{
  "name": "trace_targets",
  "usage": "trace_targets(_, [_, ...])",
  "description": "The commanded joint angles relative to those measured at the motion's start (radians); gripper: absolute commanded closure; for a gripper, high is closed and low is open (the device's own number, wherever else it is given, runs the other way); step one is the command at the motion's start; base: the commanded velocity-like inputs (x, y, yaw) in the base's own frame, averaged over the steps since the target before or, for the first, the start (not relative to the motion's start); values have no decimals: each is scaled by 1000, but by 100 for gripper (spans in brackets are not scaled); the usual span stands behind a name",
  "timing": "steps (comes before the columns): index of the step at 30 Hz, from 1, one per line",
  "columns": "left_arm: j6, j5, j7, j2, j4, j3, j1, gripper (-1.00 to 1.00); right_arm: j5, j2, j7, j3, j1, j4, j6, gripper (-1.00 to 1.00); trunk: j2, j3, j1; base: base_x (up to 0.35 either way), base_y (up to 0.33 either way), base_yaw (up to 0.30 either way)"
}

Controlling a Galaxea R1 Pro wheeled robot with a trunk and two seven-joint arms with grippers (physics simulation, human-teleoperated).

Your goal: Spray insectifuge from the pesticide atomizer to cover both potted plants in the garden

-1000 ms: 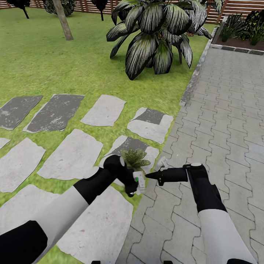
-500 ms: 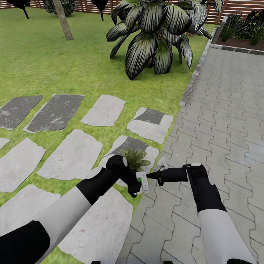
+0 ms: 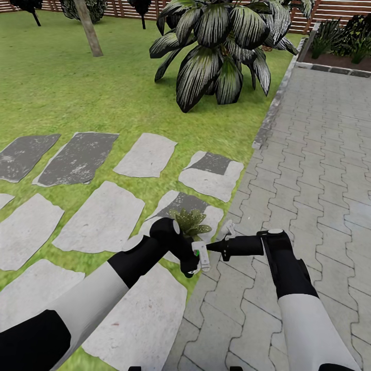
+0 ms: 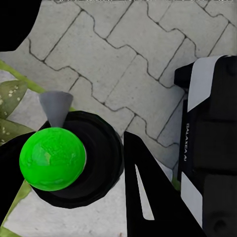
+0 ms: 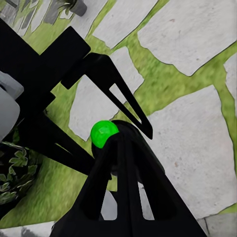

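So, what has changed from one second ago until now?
The left gripper moved a little toward the right gripper, and they are now close together. Nothing was grasped or released. The right arm and the potted plant stayed as they were.

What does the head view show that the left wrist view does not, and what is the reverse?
Head view: a big striped-leaf plant and the fence. Left wrist view: a close look at a bright green ball on a black round part, with a grey cone beside it. Both: the grey paving, leaves of the potted plant and the right arm.
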Motion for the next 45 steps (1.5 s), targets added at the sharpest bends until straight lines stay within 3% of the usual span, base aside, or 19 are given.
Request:
trace_targets(1, [8,-6,-7,-1,-1,0,-1,100,9,1,9,-3,-1,-1,10,100,-1,-1,0,0,0,0])
trace_targets(45, [11,-6,-7,-26,-9,1,-13,100,9,1,9,-2,-1,-1,10,100,-1,-1,0,0,0,0])
